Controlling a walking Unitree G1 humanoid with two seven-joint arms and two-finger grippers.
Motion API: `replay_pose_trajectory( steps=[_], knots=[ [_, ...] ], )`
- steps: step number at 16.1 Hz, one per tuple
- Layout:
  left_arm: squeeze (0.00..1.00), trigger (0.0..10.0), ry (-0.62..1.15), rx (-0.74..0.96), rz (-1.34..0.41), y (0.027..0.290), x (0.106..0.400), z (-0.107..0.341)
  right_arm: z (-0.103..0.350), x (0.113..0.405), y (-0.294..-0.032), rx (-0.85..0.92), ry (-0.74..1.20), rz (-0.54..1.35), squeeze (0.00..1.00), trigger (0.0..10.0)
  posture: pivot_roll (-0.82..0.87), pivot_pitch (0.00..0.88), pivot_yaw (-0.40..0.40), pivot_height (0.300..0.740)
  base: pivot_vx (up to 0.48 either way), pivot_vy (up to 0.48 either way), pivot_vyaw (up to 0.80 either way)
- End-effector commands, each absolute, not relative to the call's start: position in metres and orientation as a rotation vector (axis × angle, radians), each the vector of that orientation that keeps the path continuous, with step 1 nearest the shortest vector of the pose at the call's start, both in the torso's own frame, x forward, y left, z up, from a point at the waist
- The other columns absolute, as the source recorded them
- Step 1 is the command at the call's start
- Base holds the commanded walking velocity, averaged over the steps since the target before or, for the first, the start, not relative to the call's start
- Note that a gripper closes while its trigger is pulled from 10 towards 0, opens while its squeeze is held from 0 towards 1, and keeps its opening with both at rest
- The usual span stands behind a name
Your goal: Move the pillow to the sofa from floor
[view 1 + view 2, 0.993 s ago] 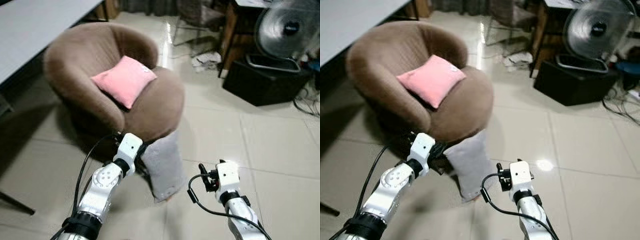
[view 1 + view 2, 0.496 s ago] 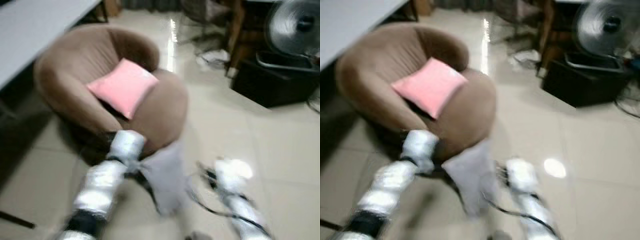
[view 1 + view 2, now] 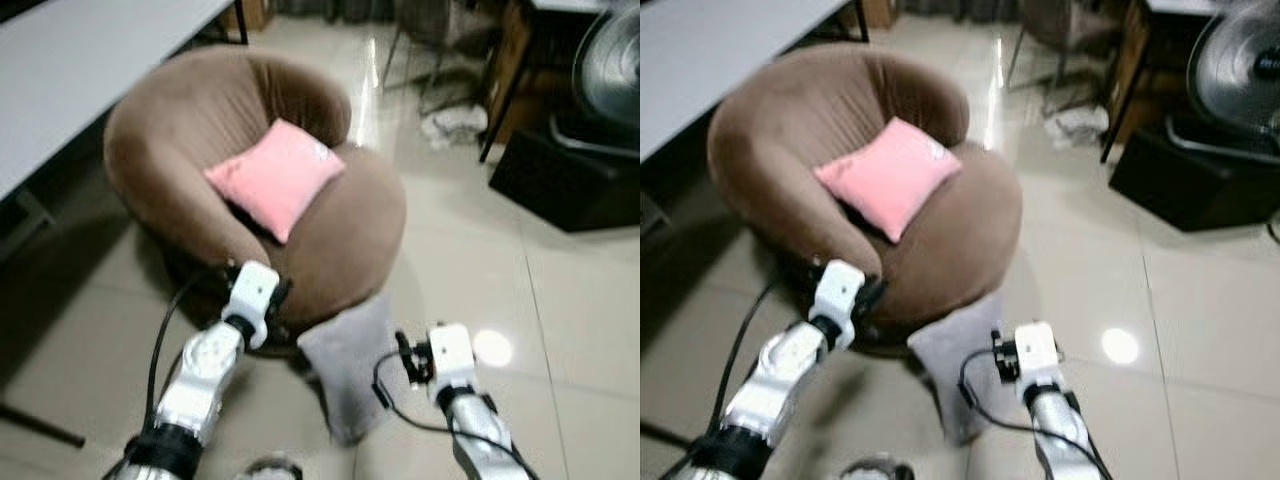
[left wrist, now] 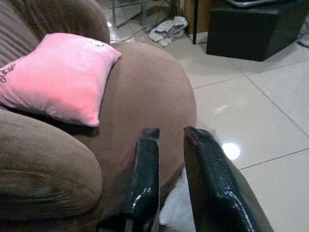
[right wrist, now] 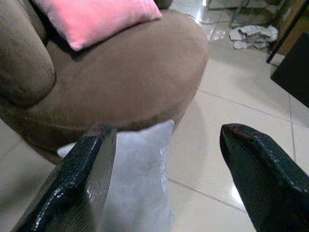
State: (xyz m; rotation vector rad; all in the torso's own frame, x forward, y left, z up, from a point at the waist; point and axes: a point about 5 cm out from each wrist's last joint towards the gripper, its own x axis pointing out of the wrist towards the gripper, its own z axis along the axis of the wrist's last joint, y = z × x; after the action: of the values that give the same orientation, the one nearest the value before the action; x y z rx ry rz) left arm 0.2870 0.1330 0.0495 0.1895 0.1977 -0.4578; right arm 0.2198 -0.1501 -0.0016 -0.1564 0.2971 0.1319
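Presently both arms are raised toward the chair, and the grey pillow [image 3: 348, 362] lies between them, low.

Right claw [image 5: 166, 159]: fingers spread wide. In its wrist view the pillow sits left of centre, partly behind the left finger, not touched.

Left claw [image 4: 169, 145]: fingers nearly together, a narrow gap, pinching nothing. It points over the seat edge; the pillow shows as a pale corner below the fingertips.

Pillow: stands on the floor [image 3: 560, 330], propped against the front of the sofa [image 3: 340, 240], top edge touching the seat front, lower end angled out toward the robot. Long axis runs from the sofa toward the robot. It is not yet lifted.

Judgement: the right arm is nearer and better lined up. The move turns on reaching forward and down so the spread fingers straddle the pillow's upper edge.

Sofa: round brown tub seat; it already holds a pink cushion [image 3: 277, 176] leaning on the backrest. The front half of the seat is bare, room for the pillow.

Farther: desk [image 3: 70, 70] at left; black box [image 3: 570, 180] and fan [image 3: 610, 70] at right.
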Motion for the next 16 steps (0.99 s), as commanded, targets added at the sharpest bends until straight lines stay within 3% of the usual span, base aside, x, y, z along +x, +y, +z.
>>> replay_pose_trajectory(
  steps=[1,16],
  knots=[
    [1.00,10.0,0.206,0.191,-0.458,0.1348,0.2859,0.0492,-0.0027,0.2186,-0.1525,-0.160,0.311,0.121,0.00,10.0,0.01,0.084,0.033,0.731,0.000,0.000,0.00],
    [1.00,10.0,0.222,0.198,-0.504,0.1356,0.2820,0.0450,-0.0045,0.2199,-0.1569,-0.178,0.316,0.126,0.00,10.0,0.02,0.061,0.024,0.731,0.000,0.000,0.00]
  ],
)
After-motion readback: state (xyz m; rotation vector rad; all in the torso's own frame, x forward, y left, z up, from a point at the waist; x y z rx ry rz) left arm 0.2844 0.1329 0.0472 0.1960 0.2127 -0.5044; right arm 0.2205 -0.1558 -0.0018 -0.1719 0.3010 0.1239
